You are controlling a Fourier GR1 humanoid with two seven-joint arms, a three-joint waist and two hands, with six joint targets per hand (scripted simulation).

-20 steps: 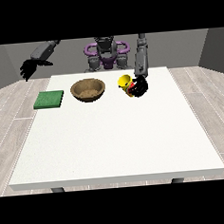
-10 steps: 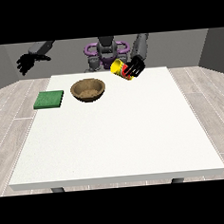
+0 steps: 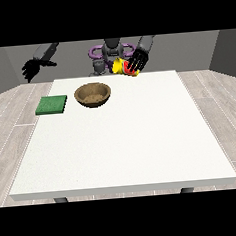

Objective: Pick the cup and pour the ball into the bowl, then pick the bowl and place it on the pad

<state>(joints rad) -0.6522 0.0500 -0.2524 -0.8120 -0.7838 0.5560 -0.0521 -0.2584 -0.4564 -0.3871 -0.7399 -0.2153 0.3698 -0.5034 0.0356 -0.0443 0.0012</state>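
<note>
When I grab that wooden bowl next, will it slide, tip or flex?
The bowl looks like rigid wood, so flexing seems unlikely. It is wide and low, so it probably won't tip, though a push might slide it over the smooth white table. Its thick rim probably suits a pinch by the hand at the view's left.

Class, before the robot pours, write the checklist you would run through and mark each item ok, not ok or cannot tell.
1. Cup held by the hand at the view's right: ok.
2. Cup over the bowl: not ok, it is to the bowl's right and farther back.
3. Ball inside the cup: cannot tell.
4. Bowl upright on the table: ok.
5. Green pad bare, left of the bowl: ok.
6. Hand at the view's left away from the bowl: ok.
</note>
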